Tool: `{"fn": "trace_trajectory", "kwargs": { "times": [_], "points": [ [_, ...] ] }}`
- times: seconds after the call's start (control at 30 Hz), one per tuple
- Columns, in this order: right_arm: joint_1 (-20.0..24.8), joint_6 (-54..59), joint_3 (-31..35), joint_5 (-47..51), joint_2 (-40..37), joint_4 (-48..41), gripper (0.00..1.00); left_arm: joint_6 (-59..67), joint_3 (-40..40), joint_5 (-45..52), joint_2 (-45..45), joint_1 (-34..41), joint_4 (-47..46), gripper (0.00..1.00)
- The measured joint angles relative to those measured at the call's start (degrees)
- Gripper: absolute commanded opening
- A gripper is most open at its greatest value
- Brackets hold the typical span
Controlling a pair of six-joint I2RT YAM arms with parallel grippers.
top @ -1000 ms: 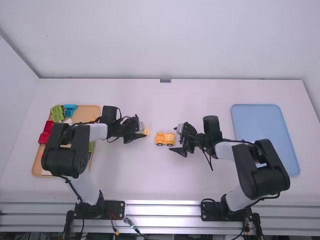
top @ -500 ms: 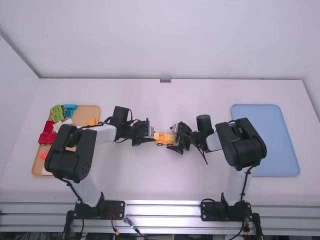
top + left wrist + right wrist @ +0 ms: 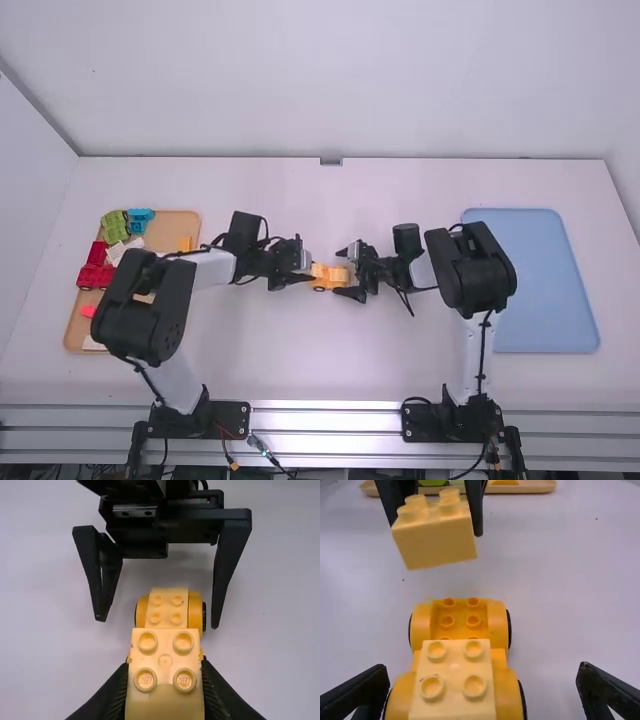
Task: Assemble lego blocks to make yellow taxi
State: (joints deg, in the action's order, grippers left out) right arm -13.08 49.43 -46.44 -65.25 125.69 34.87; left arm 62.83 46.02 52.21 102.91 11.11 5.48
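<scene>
Jaws of the left gripper (image 3: 308, 272) are clamped on two opposite sides of a pale yellow block (image 3: 165, 660), while those of the right gripper (image 3: 342, 272) stand apart, one either side of the taxi base's three o'clock end. The held block is square-topped, smooth-sided, with four round studs facing up. It hangs above the base's nine o'clock end, apart from it.

Below, the taxi base (image 3: 506, 695) sits upright on the bench (image 3: 300, 350), near the middle, deeper orange-yellow than the block. It has rounded fenders, black wheels (image 3: 509, 630) and a low studded bed showing at nine o'clock. A second pale block (image 3: 456, 680) is seated on its three o'clock end, studs up.

Farther off, at nine o'clock from the base, lies a tan tray (image 3: 175, 222). Around its own dial, nearest first: a pink piece (image 3: 89, 311) at eight, red blocks (image 3: 95, 277) at nine, white pieces (image 3: 115, 250) toward eleven, a yellow block (image 3: 185, 243) at two, green blocks (image 3: 115, 226) at eleven, blue blocks (image 3: 140, 218) at twelve. A blue tray (image 3: 530, 280) lies at three o'clock from the base. Farthest, toward twelve, rises a white wall (image 3: 330, 80).
</scene>
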Motion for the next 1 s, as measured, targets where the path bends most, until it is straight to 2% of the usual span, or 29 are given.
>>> {"fn": "trace_trajectory", "kwargs": {
  "times": [0.3,0.77,0.93,1.0],
  "points": [
    [0.00,1.11,-0.07,-0.44,0.00,-0.48,0.99,-4.90,0.00,-4.48,0.98,2.27,5.73,0.14],
    [-0.04,1.70,-0.04,-0.17,0.00,-2.62,1.00,-7.34,0.00,-5.60,3.80,2.19,6.60,0.11],
    [-0.04,1.73,-0.04,-0.15,0.00,-2.64,0.93,-7.58,0.00,-5.95,3.80,2.19,6.58,0.10],
    [-0.44,1.75,-0.04,0.33,0.00,-2.51,0.86,-7.58,0.00,-6.01,3.80,2.16,5.97,0.10]
  ]
}}
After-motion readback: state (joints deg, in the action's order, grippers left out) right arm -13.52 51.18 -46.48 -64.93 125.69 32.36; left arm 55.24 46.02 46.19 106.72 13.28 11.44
